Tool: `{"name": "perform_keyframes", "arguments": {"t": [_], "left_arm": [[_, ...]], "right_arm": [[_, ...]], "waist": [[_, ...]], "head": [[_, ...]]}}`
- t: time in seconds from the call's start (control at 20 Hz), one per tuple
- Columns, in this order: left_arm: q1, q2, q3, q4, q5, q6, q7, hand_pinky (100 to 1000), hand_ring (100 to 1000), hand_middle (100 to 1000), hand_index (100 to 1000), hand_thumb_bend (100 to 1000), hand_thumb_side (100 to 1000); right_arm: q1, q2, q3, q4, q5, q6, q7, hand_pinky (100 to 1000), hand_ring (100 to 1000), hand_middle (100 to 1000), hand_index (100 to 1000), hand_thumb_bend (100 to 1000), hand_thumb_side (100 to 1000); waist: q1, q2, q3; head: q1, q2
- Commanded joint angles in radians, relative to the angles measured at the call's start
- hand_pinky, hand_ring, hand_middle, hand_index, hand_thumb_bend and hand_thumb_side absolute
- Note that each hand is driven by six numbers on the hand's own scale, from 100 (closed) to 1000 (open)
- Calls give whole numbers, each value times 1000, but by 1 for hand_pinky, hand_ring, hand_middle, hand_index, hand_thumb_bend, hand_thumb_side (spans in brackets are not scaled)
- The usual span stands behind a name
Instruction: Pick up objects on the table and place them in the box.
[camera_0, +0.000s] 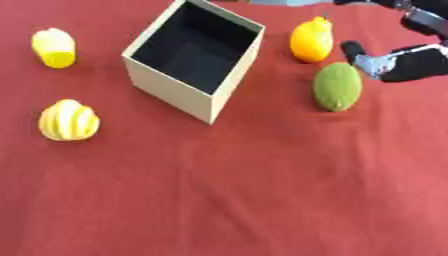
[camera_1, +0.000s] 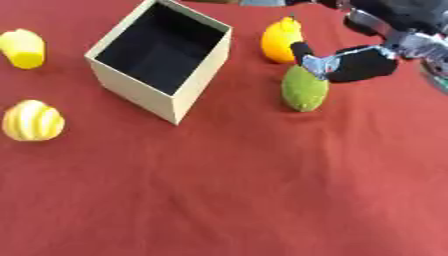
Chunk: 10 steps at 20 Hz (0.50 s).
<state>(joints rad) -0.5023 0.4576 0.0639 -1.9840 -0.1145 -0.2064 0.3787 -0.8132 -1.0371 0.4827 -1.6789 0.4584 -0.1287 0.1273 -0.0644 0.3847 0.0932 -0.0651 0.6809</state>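
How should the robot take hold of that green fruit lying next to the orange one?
Probably around its middle. The green fruit is round and lies on the red cloth, so it has no long sides. The right hand is already beside it, so coming from above and the right seems easiest, clear of the orange fruit.

A red-covered table (camera_0: 262, 200) carries an open box (camera_0: 194, 60), a green fruit (camera_1: 304, 88) just below the right hand's fingers (camera_1: 303, 51), an orange one (camera_0: 311, 40) beside them, and two yellow pastries (camera_0: 53, 47) (camera_0: 68, 120) well apart from them.
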Motion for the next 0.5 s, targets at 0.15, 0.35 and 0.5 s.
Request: {"name": "perform_keyframes", "arguments": {"t": [0.15,0.35,0.5], "left_arm": [[-6,24,1,-16,2,1,-4,762,772,745,889,325,745],[-5,22,2,-16,3,4,-2,761,772,745,889,324,747],[-5,21,1,-16,3,6,-2,761,772,745,890,322,748]], "right_arm": [[-59,41,3,117,-19,-6,78,886,930,871,858,250,380],[-70,67,-5,167,-64,10,139,888,927,865,847,328,185],[-72,78,-15,183,-88,30,188,888,927,867,845,351,120]], "waist": [[5,-26,-2],[5,-25,-4],[6,-24,-4]], "head": [[-2,1],[1,5],[3,6]]}}
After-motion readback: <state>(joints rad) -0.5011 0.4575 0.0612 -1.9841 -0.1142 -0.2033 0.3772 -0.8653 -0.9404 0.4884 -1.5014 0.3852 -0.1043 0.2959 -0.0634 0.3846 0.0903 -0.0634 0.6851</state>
